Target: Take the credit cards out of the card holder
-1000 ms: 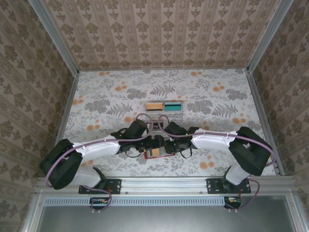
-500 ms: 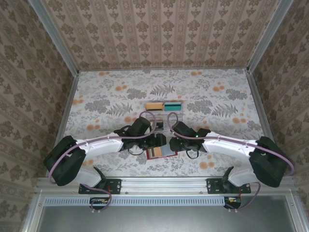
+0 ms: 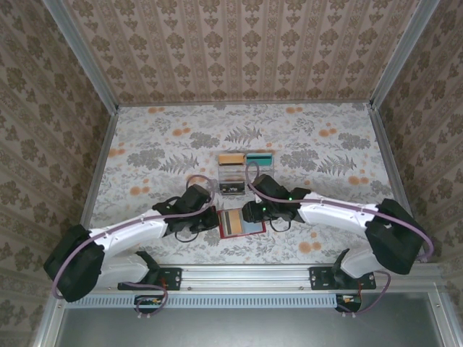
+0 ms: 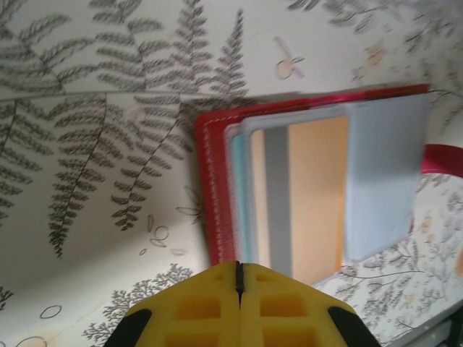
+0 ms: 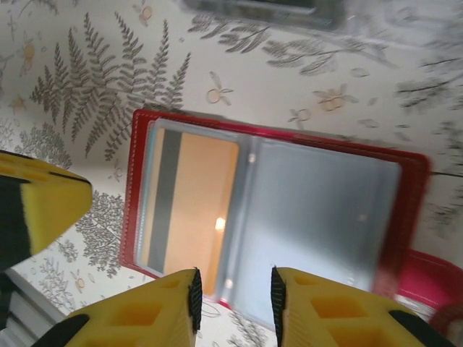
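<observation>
The red card holder (image 3: 241,224) lies open and flat on the desk (image 3: 159,144), its long axis running from the left tool (image 4: 239,278) to the right tool (image 5: 233,289). The left tool's fingers are pressed together, empty, just beside its red edge. The right tool's fingers stand slightly spread over one long edge.

White arm links (image 3: 137,230), black joints (image 3: 72,262), purple cables (image 3: 249,181), yellow pincer pads (image 4: 206,311)

Red card holder (image 5: 318,210) lies wide open on the tabletop (image 5: 239,87), orange striped card (image 5: 199,202) tucked in one grey sleeve.
</observation>
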Robot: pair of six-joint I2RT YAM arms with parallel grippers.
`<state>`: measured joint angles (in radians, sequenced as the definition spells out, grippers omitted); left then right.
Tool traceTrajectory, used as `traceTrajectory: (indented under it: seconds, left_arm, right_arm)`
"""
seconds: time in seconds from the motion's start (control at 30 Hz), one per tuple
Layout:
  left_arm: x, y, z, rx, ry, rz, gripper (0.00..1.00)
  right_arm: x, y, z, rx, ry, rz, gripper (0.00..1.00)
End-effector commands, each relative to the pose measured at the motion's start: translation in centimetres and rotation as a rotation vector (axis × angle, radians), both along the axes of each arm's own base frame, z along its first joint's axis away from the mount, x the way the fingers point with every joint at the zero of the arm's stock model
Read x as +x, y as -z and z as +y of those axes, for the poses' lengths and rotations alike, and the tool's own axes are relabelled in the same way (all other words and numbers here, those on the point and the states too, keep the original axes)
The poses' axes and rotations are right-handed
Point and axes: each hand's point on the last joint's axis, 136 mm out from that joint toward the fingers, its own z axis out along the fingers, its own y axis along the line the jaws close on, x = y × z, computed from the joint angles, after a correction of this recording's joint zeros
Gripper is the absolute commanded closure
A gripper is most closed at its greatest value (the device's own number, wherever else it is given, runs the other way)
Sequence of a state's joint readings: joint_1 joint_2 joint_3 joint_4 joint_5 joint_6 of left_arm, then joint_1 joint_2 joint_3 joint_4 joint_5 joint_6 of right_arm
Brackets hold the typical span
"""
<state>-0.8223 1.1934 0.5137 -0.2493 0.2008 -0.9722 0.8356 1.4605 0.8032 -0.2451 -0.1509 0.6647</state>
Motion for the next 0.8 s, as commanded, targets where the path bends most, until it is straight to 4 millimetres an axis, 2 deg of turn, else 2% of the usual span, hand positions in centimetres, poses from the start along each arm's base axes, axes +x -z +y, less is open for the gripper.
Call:
traceTrajectory:
  seconds: [0.0,0.2,0.57,0.77]
  left_arm:
    - [0.0,1.0,0.2,0.023,-0.005,0.021,1.0]
    - [0.3,1.4,-0.8,0.031,0.025,0.033,1.0]
    - [-0.3,2.6,-1.3,0.075,0.049,0.072,1.0]
    - [-0.4,2.6,-1.0,0.087,0.045,0.069,1.0]
  right_arm:
    - [-0.4,0.4,2.3,0.079,-0.03,0.074,0.7]
    - [-0.5,2.8,2.9,0.079,-0.009,0.15,0.74]
    - [-0.9,4.7,3.3,0.09,0.005,0.214,0.78]
    - [-1.0,4.6,2.8,0.09,0.02,0.213,0.96]
